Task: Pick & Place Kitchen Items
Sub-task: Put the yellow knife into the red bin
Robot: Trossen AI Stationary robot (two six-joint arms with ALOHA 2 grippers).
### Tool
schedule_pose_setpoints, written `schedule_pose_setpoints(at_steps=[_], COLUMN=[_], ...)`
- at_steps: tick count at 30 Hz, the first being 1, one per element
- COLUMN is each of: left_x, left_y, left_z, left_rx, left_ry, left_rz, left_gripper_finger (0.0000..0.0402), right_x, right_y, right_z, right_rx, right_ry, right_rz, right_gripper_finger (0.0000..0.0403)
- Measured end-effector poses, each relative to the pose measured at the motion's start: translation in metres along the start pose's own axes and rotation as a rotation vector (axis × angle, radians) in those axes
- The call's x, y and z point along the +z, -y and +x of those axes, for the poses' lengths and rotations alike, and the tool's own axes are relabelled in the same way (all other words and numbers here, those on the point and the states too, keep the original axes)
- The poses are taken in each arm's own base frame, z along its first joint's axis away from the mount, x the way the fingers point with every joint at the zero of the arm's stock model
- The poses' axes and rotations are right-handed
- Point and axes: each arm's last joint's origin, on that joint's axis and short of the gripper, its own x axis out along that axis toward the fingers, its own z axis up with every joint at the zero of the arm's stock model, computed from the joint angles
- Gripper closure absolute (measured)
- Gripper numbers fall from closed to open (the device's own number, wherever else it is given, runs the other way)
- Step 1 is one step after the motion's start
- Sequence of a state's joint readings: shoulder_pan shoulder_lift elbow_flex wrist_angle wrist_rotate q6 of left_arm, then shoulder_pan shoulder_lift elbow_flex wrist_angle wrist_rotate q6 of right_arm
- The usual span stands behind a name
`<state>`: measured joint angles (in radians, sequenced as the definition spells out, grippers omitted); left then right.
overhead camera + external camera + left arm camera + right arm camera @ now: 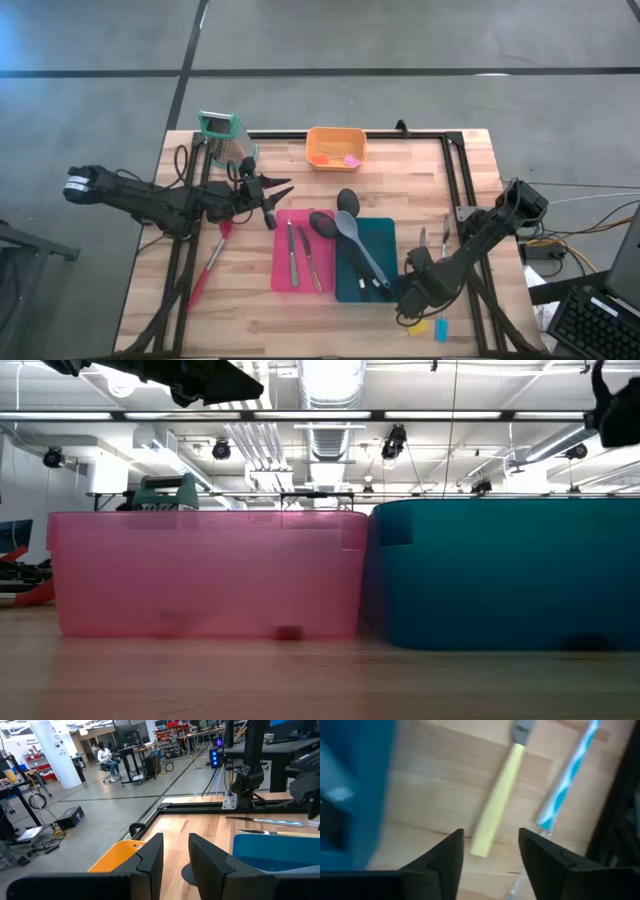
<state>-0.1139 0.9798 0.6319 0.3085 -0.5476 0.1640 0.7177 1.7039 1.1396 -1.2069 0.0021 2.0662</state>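
Pink tray (281, 280) near the table's middle already holds two slim knives (300, 258), and the teal tray (378, 235) beside it carries the black and grey spoons (345, 232). Left to sort: the red utensil (213, 262) lying toward the left edge, and two knives (432, 238) by the right edge. The right gripper (490, 852) hangs low at the front right corner, fingers parted and empty, over a yellow-handled knife (496, 807). The left gripper (268, 197) hovers left of centre, partly open, holding nothing. No readable writing anywhere.
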Motion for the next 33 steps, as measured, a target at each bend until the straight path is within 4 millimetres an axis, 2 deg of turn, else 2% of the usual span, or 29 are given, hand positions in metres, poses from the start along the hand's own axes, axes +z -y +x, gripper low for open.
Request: schedule_pose_setpoints(at_steps=[5,10,15,20,28,33], left_x=[-0.001,-0.001,-0.001,-0.001,-0.002,-0.003], left_y=[0.000,0.000,0.000,0.000,0.000,0.001], left_z=[0.000,0.000,0.000,0.000,0.000,0.000], left_rx=[-0.001,-0.001,-0.001,-0.001,-0.003,-0.005], left_ry=[-0.009,-0.011,-0.011,-0.012,-0.020,-0.031], left_rz=[-0.003,-0.002,-0.008,-0.008,-0.003,0.004], left_gripper_finger=[0.0307,0.0305,0.0307,0.0305,0.0305,0.0307], right_x=[0.000,-0.002,0.000,0.001,-0.001,-0.001], right_y=[0.004,0.001,0.004,0.006,0.006,0.006], right_z=[0.020,0.041,0.059,0.064,0.064,0.064], right_rx=[-0.031,0.048,0.082,0.083,0.092,0.087], right_ry=[-0.053,-0.104,-0.139,-0.141,-0.142,-0.136], right_rz=[0.004,0.001,0.011,0.018,0.012,0.012], right_gripper_finger=[0.0185,0.0184,0.0209,0.0244,0.0343,0.0343])
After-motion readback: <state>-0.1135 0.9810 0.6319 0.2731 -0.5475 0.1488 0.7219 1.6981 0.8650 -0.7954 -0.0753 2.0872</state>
